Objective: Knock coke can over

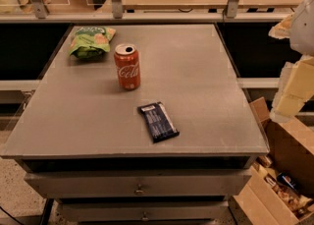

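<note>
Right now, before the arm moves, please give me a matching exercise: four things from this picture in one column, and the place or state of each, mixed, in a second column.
1. coke can
2. green snack bag
3. dark blue wrapper
4. gripper

a. lies flat near the front of the table
b. off the table, at the right edge of the view
c. stands upright
d. lies at the table's far left corner

Pairs: 1-c, 2-d, 3-a, 4-b
</note>
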Controlling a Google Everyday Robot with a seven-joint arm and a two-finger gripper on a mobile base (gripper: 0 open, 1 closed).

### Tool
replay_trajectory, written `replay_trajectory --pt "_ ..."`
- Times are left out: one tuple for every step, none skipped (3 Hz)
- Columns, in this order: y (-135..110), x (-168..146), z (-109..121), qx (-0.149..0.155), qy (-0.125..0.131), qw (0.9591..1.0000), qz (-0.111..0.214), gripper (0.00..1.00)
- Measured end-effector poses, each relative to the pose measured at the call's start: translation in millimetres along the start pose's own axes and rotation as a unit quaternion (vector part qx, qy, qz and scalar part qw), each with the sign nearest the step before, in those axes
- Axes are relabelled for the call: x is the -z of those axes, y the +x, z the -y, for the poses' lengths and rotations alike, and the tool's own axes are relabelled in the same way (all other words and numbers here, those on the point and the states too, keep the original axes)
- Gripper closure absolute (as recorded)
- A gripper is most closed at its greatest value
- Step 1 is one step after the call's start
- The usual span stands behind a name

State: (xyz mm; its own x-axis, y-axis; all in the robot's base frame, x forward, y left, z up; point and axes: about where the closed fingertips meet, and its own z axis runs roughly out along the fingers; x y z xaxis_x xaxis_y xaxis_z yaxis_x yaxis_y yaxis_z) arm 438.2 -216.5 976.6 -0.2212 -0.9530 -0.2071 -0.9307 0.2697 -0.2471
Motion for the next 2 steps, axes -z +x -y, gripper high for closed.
replay_trajectory --pt "0 0 0 0.0 0.0 1.0 0.0 0.0" --pt "-13 -16 11 -0.017 0.003 0.999 0.041 0.0"
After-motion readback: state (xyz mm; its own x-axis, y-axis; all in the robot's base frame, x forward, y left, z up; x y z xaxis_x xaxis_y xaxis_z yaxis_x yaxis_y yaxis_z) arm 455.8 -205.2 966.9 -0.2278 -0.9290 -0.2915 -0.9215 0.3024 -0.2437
